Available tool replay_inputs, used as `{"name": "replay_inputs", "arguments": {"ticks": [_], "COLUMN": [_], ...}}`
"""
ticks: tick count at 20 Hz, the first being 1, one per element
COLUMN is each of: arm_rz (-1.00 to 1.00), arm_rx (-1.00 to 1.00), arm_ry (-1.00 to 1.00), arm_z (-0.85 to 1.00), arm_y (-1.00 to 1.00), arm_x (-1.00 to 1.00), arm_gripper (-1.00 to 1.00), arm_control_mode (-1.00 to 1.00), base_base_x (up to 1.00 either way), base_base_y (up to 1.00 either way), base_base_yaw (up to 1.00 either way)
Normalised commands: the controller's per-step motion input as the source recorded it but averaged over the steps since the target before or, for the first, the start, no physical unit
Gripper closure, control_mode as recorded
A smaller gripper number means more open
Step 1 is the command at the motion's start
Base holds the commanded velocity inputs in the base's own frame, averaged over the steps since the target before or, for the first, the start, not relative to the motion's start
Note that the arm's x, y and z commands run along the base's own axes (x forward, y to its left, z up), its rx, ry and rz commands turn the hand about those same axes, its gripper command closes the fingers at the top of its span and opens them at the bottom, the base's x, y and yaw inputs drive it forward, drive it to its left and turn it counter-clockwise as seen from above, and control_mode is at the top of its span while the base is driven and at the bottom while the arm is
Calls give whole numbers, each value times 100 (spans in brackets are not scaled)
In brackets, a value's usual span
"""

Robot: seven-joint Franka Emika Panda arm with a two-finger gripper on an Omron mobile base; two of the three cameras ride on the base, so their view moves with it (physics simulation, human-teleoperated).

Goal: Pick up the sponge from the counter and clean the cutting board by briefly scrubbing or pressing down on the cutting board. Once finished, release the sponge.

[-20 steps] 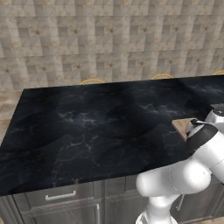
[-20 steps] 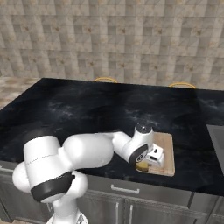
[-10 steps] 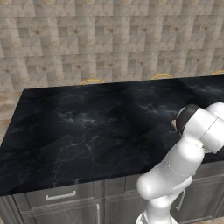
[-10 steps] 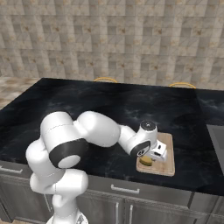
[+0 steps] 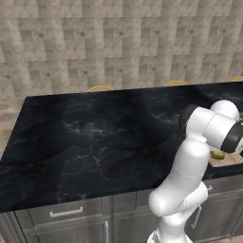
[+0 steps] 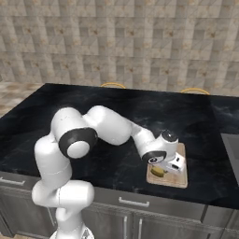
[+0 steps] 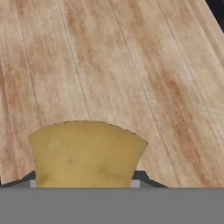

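Here the hand [image 6: 161, 172] is clamped on the sponge [image 7: 87, 153] over the cutting board [image 7: 131, 65], fingertips mostly hidden behind it.

a kitchen, rendered rather than real. a long black marble-look counter [image 5: 95, 137] with pale veins runs out to the left of the hand and behind it, and under its front edge sit grey cabinet drawers [image 6: 135, 219] with slim metal handles [image 5: 65, 212]. beyond the hand, past the far edge of the counter, a wall of mottled beige stone tiles [image 6: 140, 42] rises, and the curved tan tops of chair backs [image 6: 113, 85] peek over that far edge. directly under the hand lies a light wooden cutting board [image 6: 179, 178] near the counter's front edge, with a yellow sponge [image 6: 158, 172] on it. to the right of the hand a paler grey inset [image 6: 231, 147] sits in the counter; what it is cannot be told.
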Motion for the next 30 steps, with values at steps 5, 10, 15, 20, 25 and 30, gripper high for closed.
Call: {"name": "replay_inputs", "arguments": {"ticks": [5, 10, 15, 20, 25, 30], "arm_rz": [-1, -1, -1, -2, -10, -1], "arm_rx": [0, -3, -11, -9, 0, 0], "arm_ry": [-1, 0, 0, 0, 0, -1], "arm_z": [1, -12, -66, -65, 2, 0], "arm_y": [0, -8, 0, 0, -24, -12], "arm_x": [0, 0, -4, -6, 37, 34], "arm_gripper": [100, 100, 100, 100, 100, 100], "arm_control_mode": [-100, -100, -100, -100, -100, -100], "base_base_x": [0, 0, 0, 0, 0, 0], "base_base_y": [0, 0, 0, 0, 0, 0], "base_base_yaw": [0, 0, 0, 0, 0, 0]}}
